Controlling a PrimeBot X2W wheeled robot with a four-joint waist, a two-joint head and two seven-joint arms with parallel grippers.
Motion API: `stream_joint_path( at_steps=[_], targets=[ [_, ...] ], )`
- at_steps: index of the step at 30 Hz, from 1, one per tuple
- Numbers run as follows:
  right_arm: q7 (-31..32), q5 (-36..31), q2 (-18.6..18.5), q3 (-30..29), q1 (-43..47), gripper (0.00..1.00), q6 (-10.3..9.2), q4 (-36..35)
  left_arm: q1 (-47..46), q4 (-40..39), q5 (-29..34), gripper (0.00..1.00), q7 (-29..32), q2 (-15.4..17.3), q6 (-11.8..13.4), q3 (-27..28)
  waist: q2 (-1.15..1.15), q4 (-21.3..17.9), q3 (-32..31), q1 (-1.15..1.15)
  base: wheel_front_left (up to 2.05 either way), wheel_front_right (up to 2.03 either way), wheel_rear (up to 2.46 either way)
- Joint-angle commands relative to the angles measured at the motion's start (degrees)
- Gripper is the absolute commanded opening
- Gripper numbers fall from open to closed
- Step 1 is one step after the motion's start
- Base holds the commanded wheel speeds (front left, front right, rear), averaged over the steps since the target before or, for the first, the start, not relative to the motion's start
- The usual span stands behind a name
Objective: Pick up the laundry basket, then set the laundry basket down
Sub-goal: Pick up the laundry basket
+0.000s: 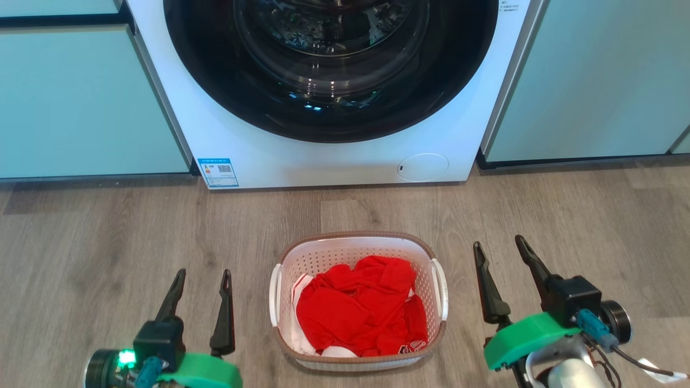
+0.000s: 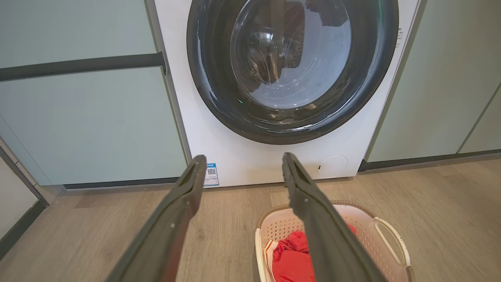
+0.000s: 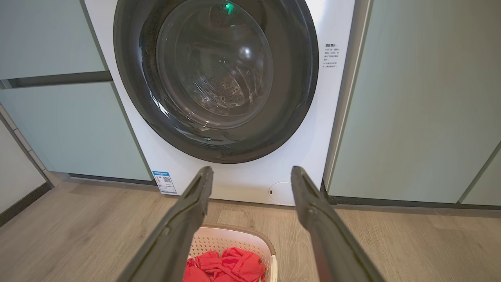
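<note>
Laundry basket (image 1: 345,253) stands upright on the wood floor (image 1: 108,237) in front of the washing machine (image 1: 334,161), apart from it and square to its front. Its two white handles (image 1: 441,293) face the robot's left and right. The long axis seems to run left to right, though foreshortening leaves that unsure. Red clothing (image 1: 361,312) lies inside. Left end effector (image 1: 203,273) and right end effector (image 1: 498,242) hover either side of it, not touching, fingers spread wide and holding nothing.
</note>
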Motion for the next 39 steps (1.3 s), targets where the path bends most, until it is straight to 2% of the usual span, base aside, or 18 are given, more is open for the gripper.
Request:
stream_joint_path(
  at_steps=[1,22,29,39],
  targets=[
    [-0.77,-0.19,-0.55,0.87,-1.66,1.0,0.34,-2.06,-1.74,-2.02,0.63,1.0,-0.56,-0.32,-0.24,2.19,0.0,0.0,0.06,0.0,0.0,0.0,0.0],
    [-0.77,-0.35,-0.55,-0.27,-2.61,1.0,0.34,-2.51,-3.19,-1.46,0.56,1.0,-0.56,-0.39,-0.73,1.82,0.0,0.13,2.95,0.0,0.0,0.0,0.0],
    [-0.77,-0.74,-0.55,-2.43,-5.41,1.0,0.34,-3.03,-7.07,0.23,0.38,1.0,-0.56,-0.4,-1.44,1.09,0.0,0.25,8.44,0.0,0.0,0.0,0.0],
    [-0.77,-1.87,-0.55,-6.11,-12.91,1.0,0.34,-4.93,-17.94,6.59,-0.41,1.0,-0.56,-0.4,-2.4,-1.28,0.0,-0.01,20.86,0.0,0.0,0.0,0.0]
  ],
)
